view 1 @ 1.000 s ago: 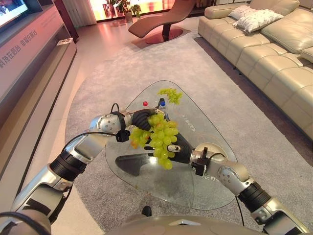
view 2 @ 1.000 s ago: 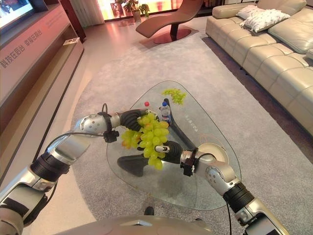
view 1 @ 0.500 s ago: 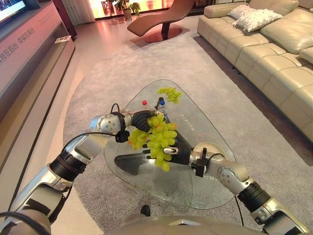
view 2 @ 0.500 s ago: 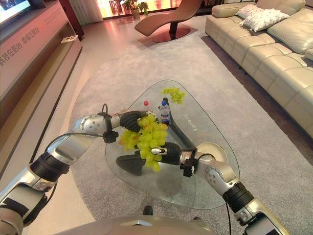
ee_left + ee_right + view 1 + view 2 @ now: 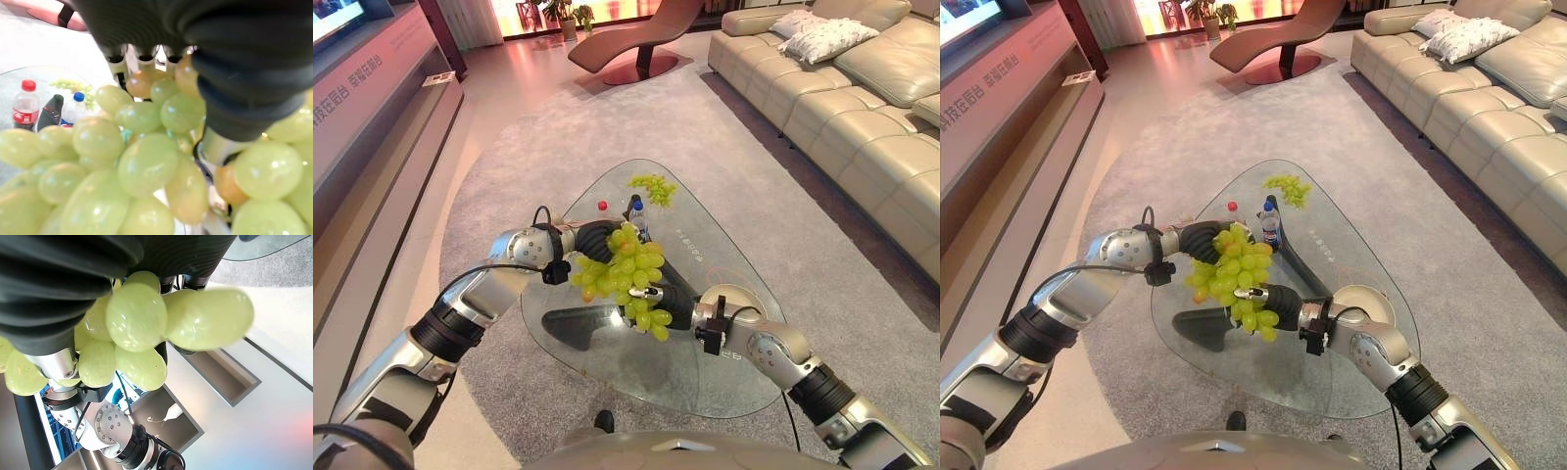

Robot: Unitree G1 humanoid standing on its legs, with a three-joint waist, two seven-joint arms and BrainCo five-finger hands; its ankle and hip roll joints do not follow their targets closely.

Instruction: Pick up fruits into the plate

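A big bunch of green grapes hangs above the glass table, held between my two hands. My left hand grips its top left from behind, and the grapes press against its fingers. My right hand is curled round the lower right part, with grapes against its palm. The beige plate sits on the table just right of the right wrist. A second, smaller grape bunch lies at the table's far end.
A red-capped bottle and a blue-capped bottle stand on the far part of the table, behind the held bunch. A beige sofa runs along the right, a lounge chair stands beyond, and a long cabinet lines the left.
The bunch has shifted slightly right towards the plate, its lower end swinging right, with both hands still on it.
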